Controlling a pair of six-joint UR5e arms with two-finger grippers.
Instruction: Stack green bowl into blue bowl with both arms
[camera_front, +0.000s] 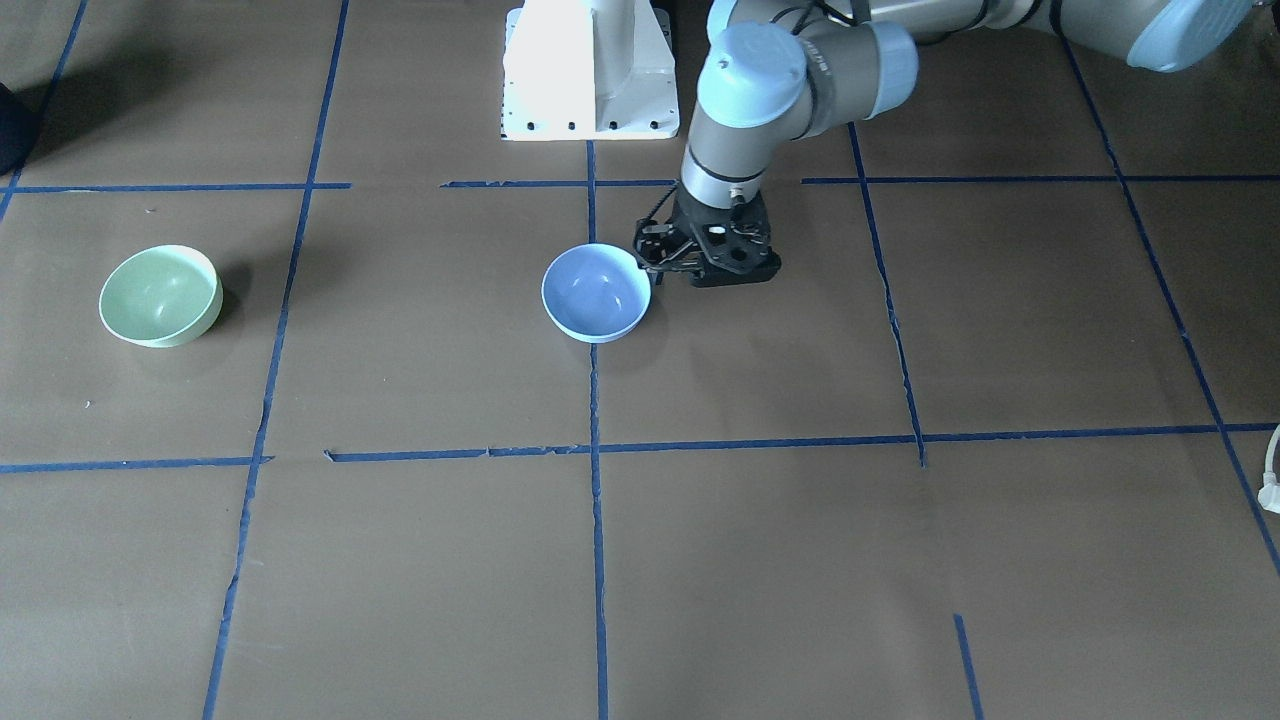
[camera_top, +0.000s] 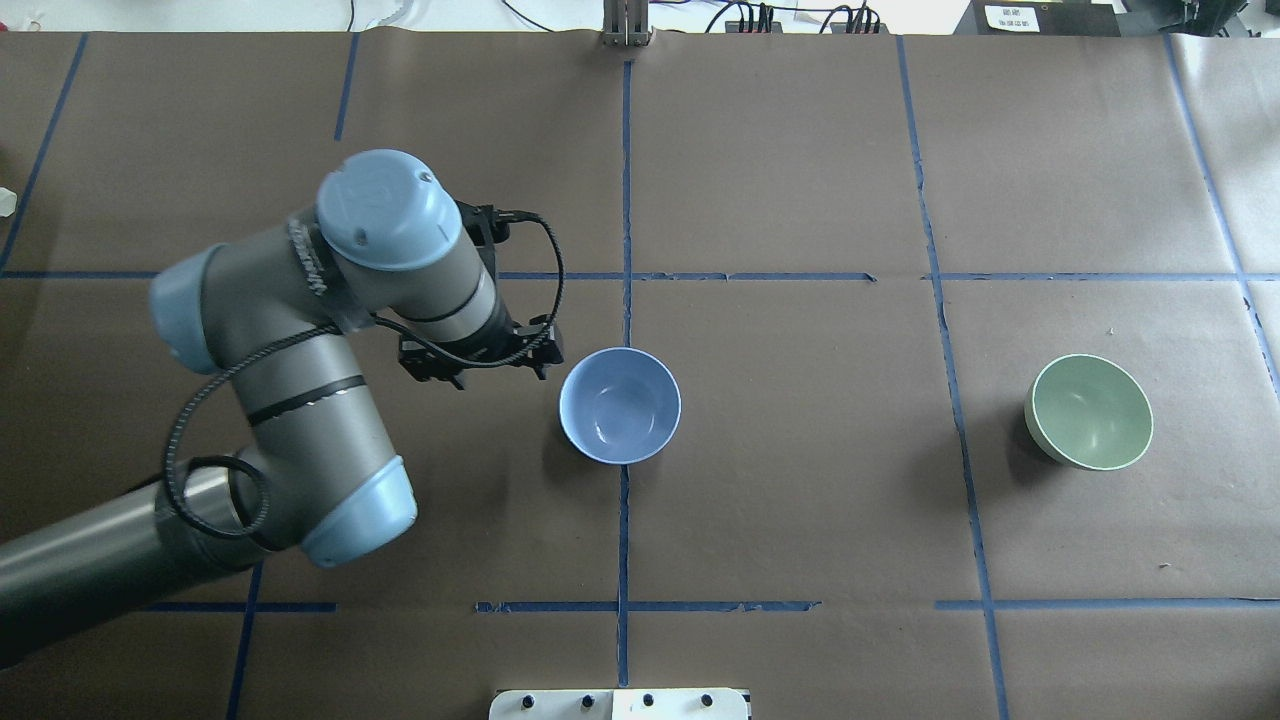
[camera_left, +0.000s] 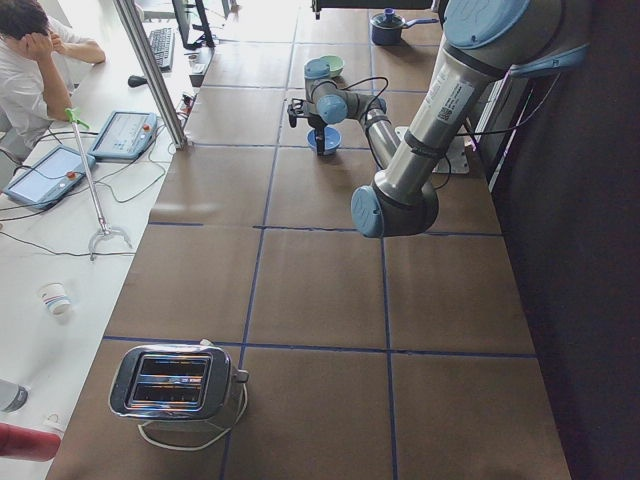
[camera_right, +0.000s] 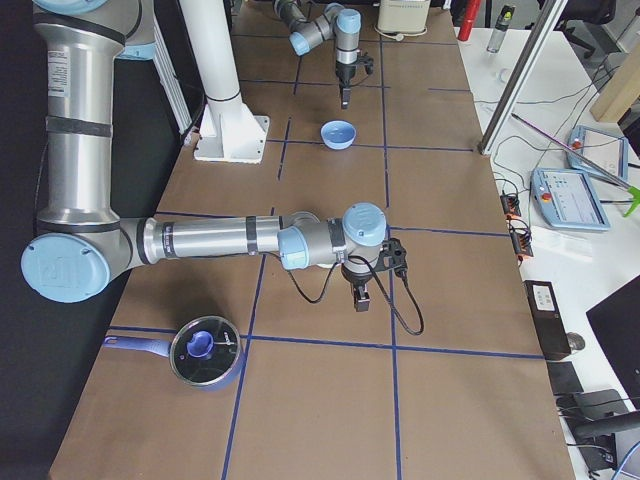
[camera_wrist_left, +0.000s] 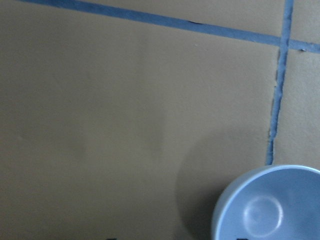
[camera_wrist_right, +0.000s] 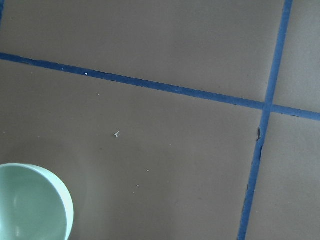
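Observation:
The blue bowl (camera_top: 620, 405) stands upright and empty on the table's centre tape line; it also shows in the front view (camera_front: 596, 292). My left gripper (camera_top: 480, 362) points down right beside the bowl's rim, on the robot's left of it (camera_front: 705, 262). In the left wrist view its two fingertips just show far apart at the bottom edge, so it is open and empty, with the blue bowl (camera_wrist_left: 270, 205) at lower right. The green bowl (camera_top: 1088, 411) stands alone far to the robot's right (camera_front: 160, 295) (camera_wrist_right: 30, 205). My right gripper (camera_right: 362, 298) shows in the exterior right view and at the top edge of the left view; it is open and empty.
The white pedestal base (camera_front: 590, 70) stands at the robot's edge of the table. A toaster (camera_left: 175, 380) sits at the robot's far left end, and a blue lidded pot (camera_right: 205, 350) at the far right end. An operator (camera_left: 30, 60) sits at a side desk.

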